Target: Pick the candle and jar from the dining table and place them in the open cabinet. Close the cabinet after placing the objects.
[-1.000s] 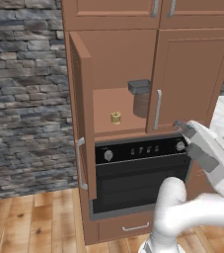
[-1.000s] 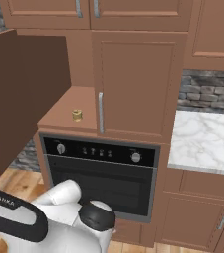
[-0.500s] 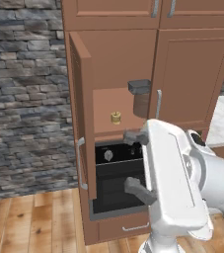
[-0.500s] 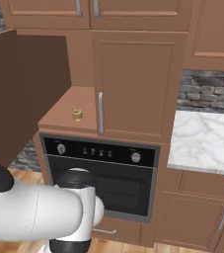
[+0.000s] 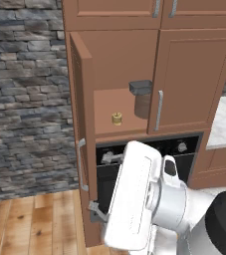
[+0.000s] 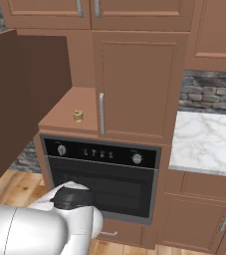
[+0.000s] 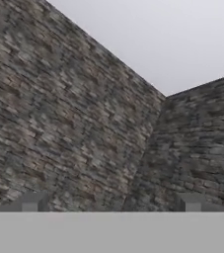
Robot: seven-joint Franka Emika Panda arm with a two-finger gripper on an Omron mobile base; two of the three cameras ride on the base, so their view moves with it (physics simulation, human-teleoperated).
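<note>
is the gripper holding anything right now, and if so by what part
Nothing is held. In the hand view the gripper stands open with only stone wall between its fingertips. The candle and the jar sit in the open cabinet.

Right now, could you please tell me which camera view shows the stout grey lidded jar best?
The left base view: the stout grey lidded jar stands on the open cabinet's shelf, partly behind the closed brown door. In the right base view that door hides it; the hand view faces stone wall.
</note>
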